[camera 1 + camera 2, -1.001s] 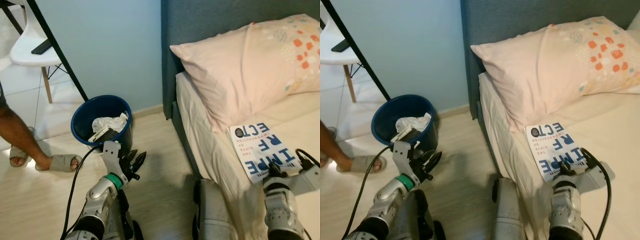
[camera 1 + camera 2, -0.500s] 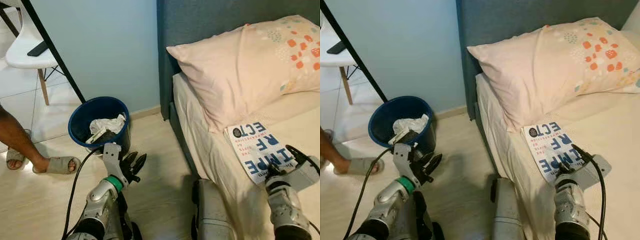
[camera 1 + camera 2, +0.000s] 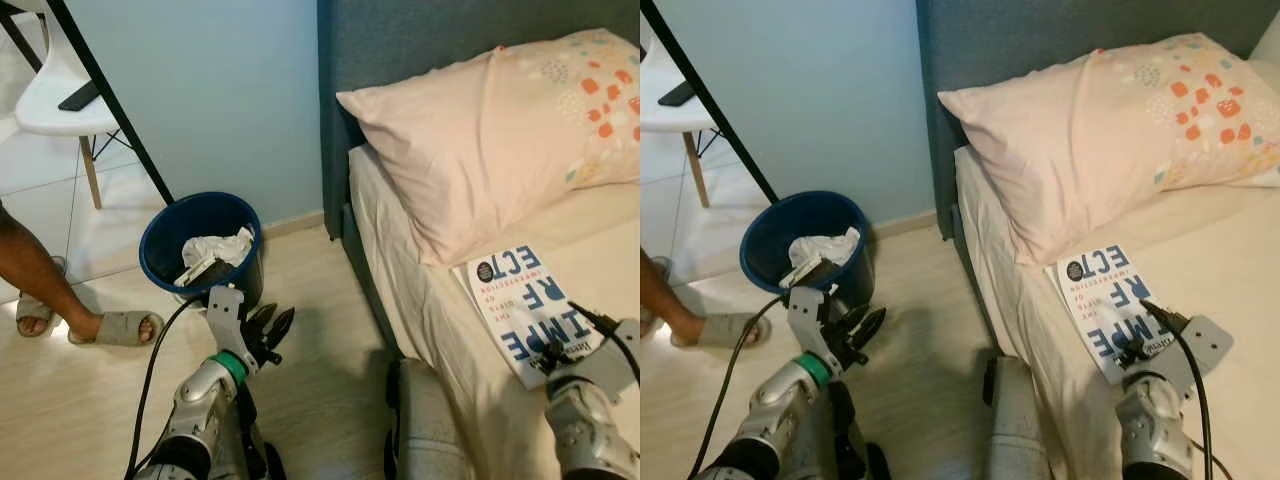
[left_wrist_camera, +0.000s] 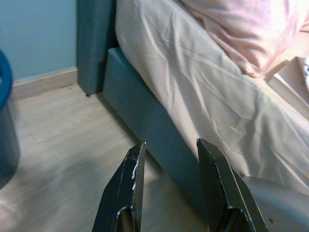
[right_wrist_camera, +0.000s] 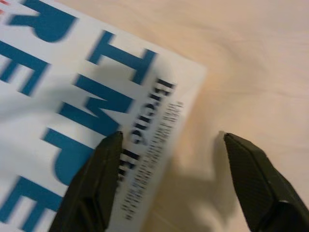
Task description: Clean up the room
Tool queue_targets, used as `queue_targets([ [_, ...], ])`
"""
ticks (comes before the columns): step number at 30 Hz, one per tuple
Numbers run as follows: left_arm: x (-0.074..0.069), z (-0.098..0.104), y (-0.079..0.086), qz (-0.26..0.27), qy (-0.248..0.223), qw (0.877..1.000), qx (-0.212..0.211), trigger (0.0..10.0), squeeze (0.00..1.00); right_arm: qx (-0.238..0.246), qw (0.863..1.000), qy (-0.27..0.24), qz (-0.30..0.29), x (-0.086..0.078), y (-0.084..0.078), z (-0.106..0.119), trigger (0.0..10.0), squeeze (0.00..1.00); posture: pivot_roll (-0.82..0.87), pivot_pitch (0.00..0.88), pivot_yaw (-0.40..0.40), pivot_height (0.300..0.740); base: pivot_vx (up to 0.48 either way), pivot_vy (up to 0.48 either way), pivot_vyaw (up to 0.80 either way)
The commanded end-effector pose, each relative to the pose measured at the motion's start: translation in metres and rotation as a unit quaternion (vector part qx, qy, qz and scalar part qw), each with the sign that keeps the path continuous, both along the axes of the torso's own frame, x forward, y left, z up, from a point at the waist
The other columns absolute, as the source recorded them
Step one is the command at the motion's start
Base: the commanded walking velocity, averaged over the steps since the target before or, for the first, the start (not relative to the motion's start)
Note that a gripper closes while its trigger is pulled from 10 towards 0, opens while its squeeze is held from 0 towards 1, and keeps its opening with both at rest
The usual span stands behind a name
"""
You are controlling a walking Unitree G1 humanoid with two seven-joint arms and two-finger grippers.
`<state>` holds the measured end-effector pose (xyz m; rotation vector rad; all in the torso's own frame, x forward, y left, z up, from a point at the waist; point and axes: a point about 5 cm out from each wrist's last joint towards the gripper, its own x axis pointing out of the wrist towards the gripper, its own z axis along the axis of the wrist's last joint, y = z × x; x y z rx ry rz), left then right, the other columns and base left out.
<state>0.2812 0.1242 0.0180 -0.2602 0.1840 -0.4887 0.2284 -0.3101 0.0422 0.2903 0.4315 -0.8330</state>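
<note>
White and blue, the paperback book (image 3: 525,305) lies flat on the cream bed sheet (image 3: 590,230), near the mattress edge and just below the pink pillow (image 3: 480,140). We judge that we are at the step of picking it up, so that it leaves the bed. Our right tool (image 5: 169,181) hovers over the book's near corner with its fingers spread wide and holding nothing; one finger (image 5: 94,181) is above the cover, the other above the bare sheet beside it. Next we should come down so that the book's edge goes between the fingers, then close them. Our left tool (image 3: 262,333) hangs over the wooden floor, open and empty, close to the dark blue plastic bin (image 3: 200,240), which holds crumpled paper.
</note>
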Motion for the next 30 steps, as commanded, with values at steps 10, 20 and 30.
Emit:
queue_targets([
  [10, -0.005, -0.009, -0.005, -0.013, 0.028, 1.0, -0.005, 10.0, 0.0, -0.078, 0.997, -0.029, -0.006, 0.008, -0.008, 0.04, 10.0, 1.0, -0.25, 0.092, 0.131, 0.56, 0.0, 0.0, 0.0],
  [20, -0.007, -0.026, 0.026, 0.111, 0.104, 0.988, 0.016, 10.0, 0.0, 0.044, 0.908, -0.245, 0.335, 0.08, 0.1, 0.069, 10.0, 0.0, -0.23, 0.049, 0.099, 0.56, 0.0, 0.0, 0.0],
  [30, -0.055, -0.069, 0.073, 0.25, 0.243, 0.937, 0.027, 10.0, 0.0, 0.094, 0.883, -0.041, 0.459, 0.054, 0.137, -0.041, 10.0, 0.0, -0.18, 0.0, 0.048, 0.59, 0.0, 0.0, 0.0],
])
